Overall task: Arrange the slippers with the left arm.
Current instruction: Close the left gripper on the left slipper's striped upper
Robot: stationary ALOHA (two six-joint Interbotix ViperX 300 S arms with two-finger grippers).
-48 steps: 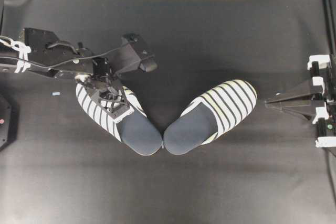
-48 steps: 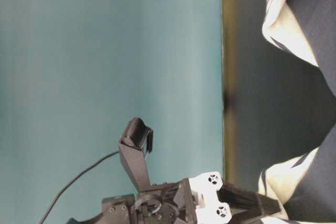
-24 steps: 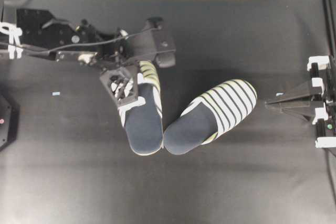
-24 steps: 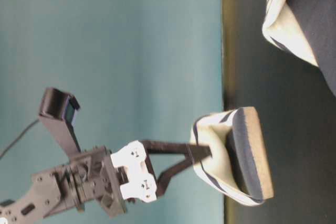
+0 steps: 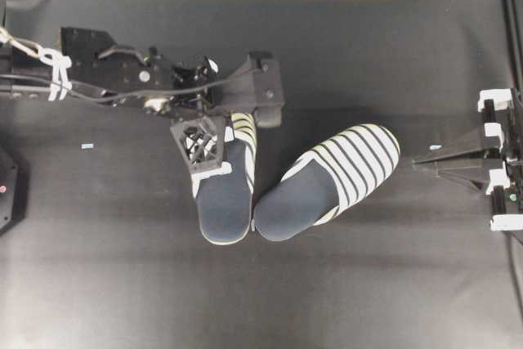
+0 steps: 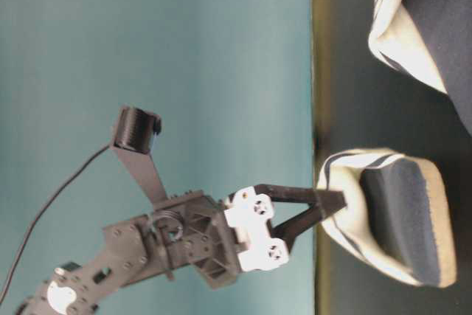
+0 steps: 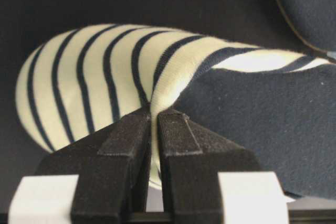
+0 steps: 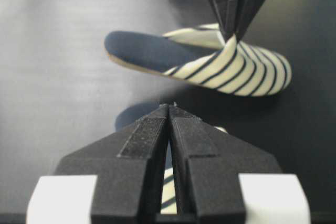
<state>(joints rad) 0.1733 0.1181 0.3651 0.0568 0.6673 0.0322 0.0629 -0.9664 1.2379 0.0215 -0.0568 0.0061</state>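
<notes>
Left gripper: clamped on striped cloth edge of left slipper, tilting it. Likely light, soft upper, stiffer sole; best pinched at toe-cover hem.

Overhead looks straight down; table-level close, sideways; all views share slippers.

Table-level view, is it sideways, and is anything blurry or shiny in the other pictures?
Table-level view: turned on its side, the dark table running vertically at right; near slipper soft. Left wrist view: fingers and striped edge of the held slipper fairly sharp, corners blurred. Right wrist view: broad pale sheen on the table at left, right gripper slightly soft. Overhead view: even light.
</notes>
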